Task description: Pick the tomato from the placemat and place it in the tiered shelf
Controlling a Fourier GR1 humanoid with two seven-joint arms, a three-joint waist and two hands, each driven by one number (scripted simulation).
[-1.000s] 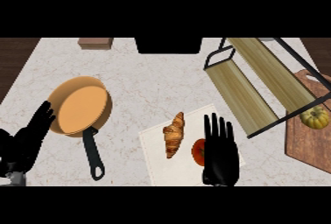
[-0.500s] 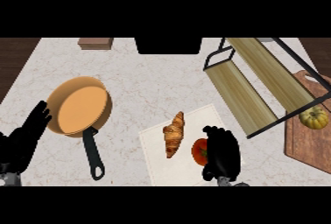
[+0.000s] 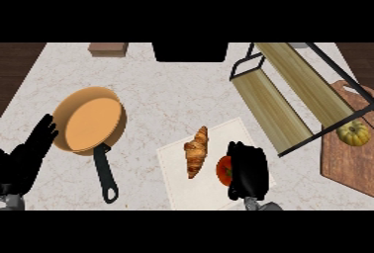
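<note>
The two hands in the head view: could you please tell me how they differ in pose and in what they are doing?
The right hand has its fingers curled over the tomato on the placemat; the left hand is open, fingers straight, holding nothing. The right hand is over the placemat, beside the croissant; the left hand rests at the view's left edge, beside the frying pan. Both hands are black.

Right hand (image 3: 247, 170) curls round the tomato (image 3: 224, 169) on the placemat (image 3: 219, 143) beside a croissant (image 3: 196, 151).
</note>
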